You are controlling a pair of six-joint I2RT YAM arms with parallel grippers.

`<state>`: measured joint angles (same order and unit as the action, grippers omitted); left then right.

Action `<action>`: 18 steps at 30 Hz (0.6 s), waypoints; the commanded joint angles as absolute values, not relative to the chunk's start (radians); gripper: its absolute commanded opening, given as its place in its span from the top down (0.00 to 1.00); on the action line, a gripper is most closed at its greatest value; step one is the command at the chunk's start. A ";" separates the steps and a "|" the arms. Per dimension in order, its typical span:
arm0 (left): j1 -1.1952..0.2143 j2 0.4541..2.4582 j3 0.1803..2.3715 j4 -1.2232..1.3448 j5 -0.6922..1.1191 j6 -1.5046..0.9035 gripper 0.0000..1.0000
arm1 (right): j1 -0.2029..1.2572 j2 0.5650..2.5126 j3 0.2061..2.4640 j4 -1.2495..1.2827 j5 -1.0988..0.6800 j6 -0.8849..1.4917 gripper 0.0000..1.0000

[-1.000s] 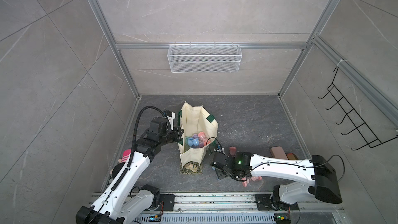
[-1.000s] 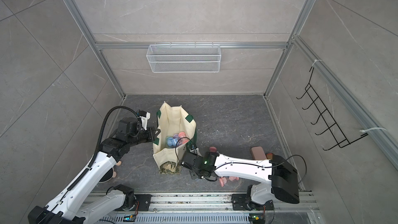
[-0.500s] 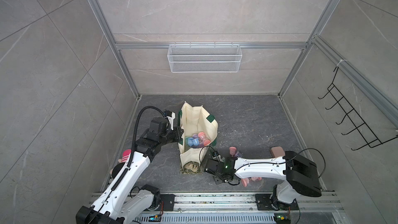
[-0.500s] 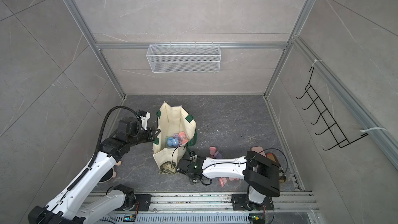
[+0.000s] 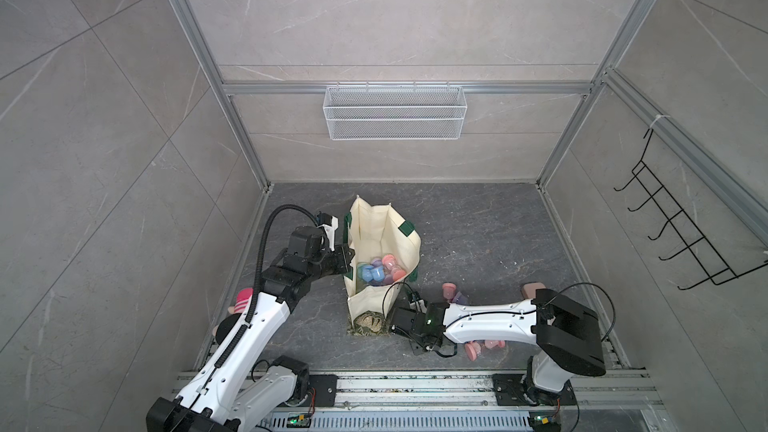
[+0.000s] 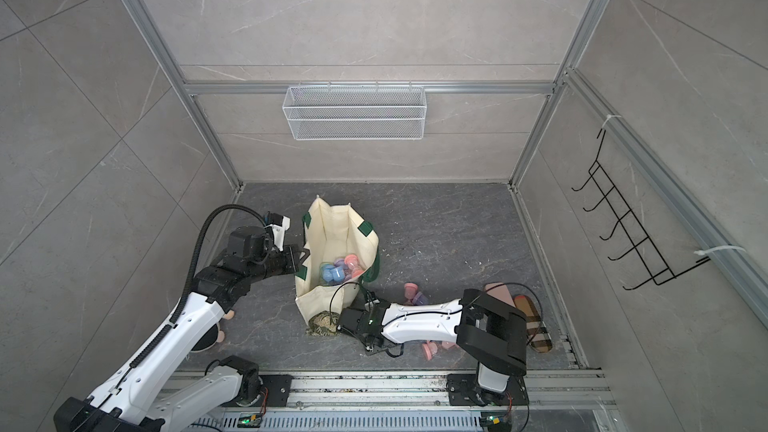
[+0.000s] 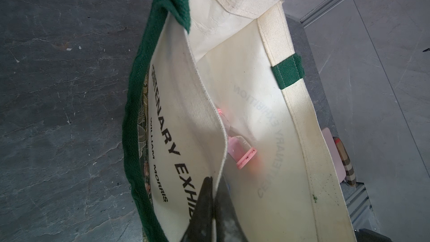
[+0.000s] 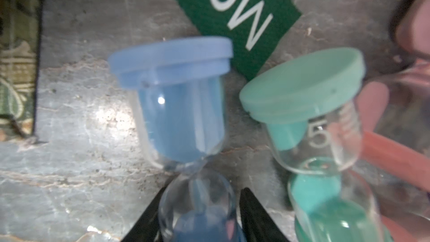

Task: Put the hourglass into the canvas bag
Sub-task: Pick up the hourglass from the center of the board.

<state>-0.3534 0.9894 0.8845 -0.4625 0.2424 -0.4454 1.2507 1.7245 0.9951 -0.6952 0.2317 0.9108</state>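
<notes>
left jaws: pinching canvas bag (image 7: 256, 84) | right jaws: narrow around hourglass (image 8: 181, 117), grip unclear

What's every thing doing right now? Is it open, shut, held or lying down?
bag, upright, mouth open, rim pinched by the left gripper.
left gripper, shut on the bag's rim.
right gripper, jaws either side of the blue hourglass; grip unclear.
blue hourglass, lying on the floor, not in the bag.
green hourglass, lying beside it, free.
hourglasses in the bag, piled at the bottom.
</notes>
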 commanded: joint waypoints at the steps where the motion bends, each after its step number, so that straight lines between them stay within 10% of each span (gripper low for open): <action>1: -0.351 0.977 0.879 -0.471 0.259 -0.436 1.00 | 1.236 1.747 0.986 -0.739 0.267 0.938 0.52; 18: -0.351 0.980 0.878 -0.466 0.263 -0.439 1.00 | 1.236 1.515 0.914 -0.710 0.356 0.907 0.82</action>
